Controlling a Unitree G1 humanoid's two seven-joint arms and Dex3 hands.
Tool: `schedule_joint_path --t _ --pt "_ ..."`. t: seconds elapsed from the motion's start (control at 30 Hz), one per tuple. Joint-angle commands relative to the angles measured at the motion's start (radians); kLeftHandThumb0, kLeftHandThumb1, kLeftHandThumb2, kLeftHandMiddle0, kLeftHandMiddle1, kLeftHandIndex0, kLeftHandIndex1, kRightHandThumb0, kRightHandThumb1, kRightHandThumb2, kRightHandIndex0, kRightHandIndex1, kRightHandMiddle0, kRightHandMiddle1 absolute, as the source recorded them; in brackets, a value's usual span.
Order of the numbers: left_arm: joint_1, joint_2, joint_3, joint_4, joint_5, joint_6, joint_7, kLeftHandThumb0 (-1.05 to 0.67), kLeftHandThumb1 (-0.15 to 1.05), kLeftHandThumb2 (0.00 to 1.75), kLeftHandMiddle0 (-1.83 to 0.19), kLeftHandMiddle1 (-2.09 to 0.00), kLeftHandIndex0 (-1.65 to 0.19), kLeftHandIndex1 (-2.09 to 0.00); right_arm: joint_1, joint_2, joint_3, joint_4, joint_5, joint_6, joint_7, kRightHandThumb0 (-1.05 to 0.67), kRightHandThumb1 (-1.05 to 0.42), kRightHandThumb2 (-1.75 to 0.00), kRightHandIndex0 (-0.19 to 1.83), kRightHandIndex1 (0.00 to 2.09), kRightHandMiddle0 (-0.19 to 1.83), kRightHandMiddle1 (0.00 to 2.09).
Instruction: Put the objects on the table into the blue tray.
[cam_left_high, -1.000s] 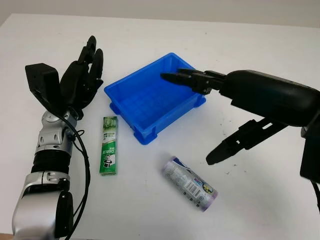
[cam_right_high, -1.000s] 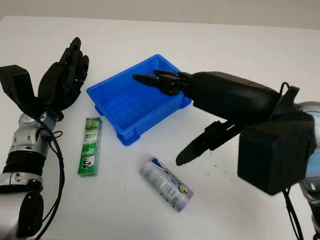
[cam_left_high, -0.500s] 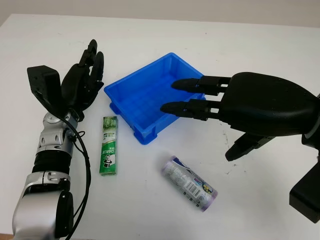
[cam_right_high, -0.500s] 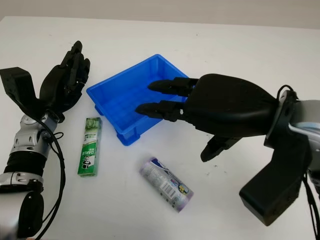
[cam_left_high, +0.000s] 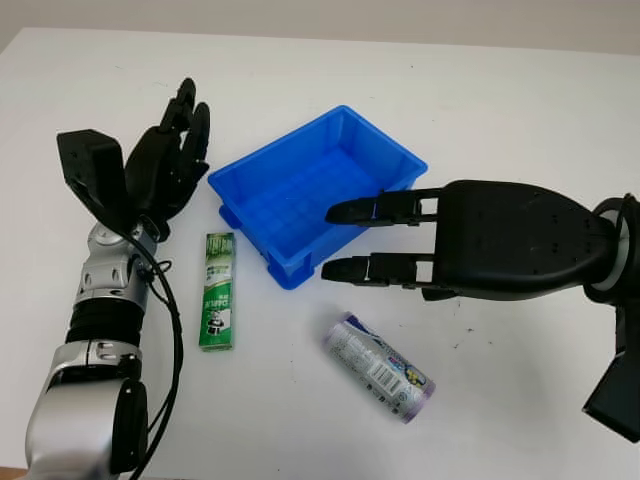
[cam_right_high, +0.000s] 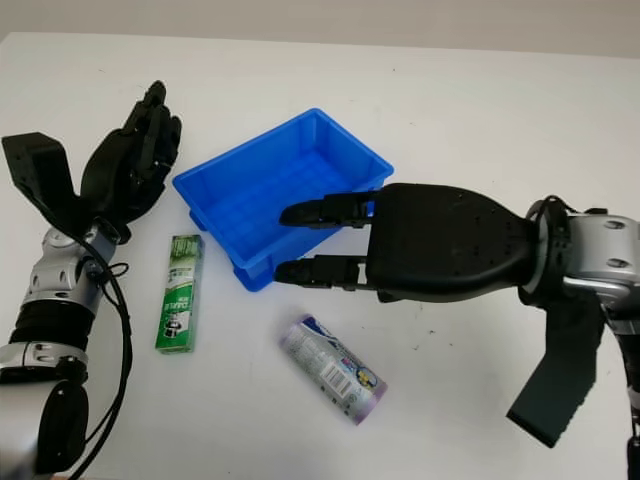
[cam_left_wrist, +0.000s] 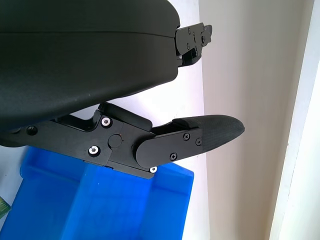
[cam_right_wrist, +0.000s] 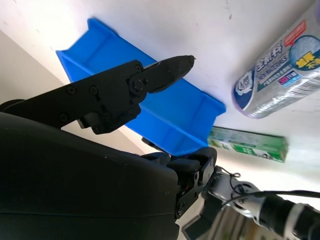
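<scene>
The blue tray stands empty at mid-table, skewed. To its left a green toothpaste box lies flat on the table. A purple-and-white cylindrical pack lies on its side in front of the tray. My right hand is open, palm down, fingers pointing left over the tray's near right corner and just behind the pack. In the right wrist view the pack, the box and the tray lie beyond one of its fingers. Left of the tray, my left hand is held up, open and holding nothing.
The white table runs wide to the right and front of the tray. The left arm's cable hangs close beside the toothpaste box. In the left wrist view the tray sits just beyond one of the fingers.
My right hand has turned palm down and drawn back from over the tray's middle to its near right corner. The left hand and the objects have stayed put.
</scene>
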Motion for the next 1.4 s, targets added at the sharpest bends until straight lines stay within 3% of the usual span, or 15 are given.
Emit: schedule_joint_path --t 0.0,0.07,0.27,0.57,1.03,1.37 --pt "-0.018 0.004 -0.003 -0.012 0.003 -0.001 0.001 -0.71 1.05 0.60 0.19 0.00 0.19 0.00 -0.011 0.011 -0.009 0.016 -0.018 -0.034 -0.032 -0.37 -0.92 -0.06 0.24 0.18 0.01 0.78" --pt "-0.019 0.006 -0.003 -0.010 0.002 0.000 -0.003 -0.71 1.05 0.60 0.19 0.00 0.19 0.00 -0.009 0.017 -0.014 0.025 -0.040 -0.056 -0.056 -0.37 -0.93 -0.06 0.22 0.19 -0.05 0.87" --pt "-0.024 0.007 -0.004 -0.007 0.002 0.003 -0.008 -0.71 1.05 0.60 0.19 0.00 0.19 0.00 -0.005 0.002 0.003 0.040 -0.058 -0.094 -0.075 -0.32 -0.94 -0.06 0.16 0.17 -0.15 0.90" --pt "-0.024 0.002 -0.015 -0.031 0.015 0.023 0.021 -0.71 1.05 0.61 0.19 0.00 0.19 0.00 0.028 0.020 0.007 0.070 -0.076 -0.156 -0.104 -0.34 -0.92 -0.05 0.18 0.20 -0.13 0.97" --pt "-0.005 0.001 -0.013 -0.064 0.010 0.028 0.018 -0.72 1.05 0.61 0.19 0.00 0.19 0.00 0.048 0.031 0.047 0.109 -0.128 -0.206 -0.106 -0.33 -0.94 -0.06 0.10 0.18 -0.19 0.91" --pt "0.019 -0.017 -0.013 -0.128 0.007 0.070 0.045 -0.71 1.05 0.61 0.19 0.00 0.19 0.00 0.050 0.095 0.047 0.204 -0.198 -0.277 -0.150 -0.35 -0.94 -0.06 0.07 0.19 -0.19 0.93"
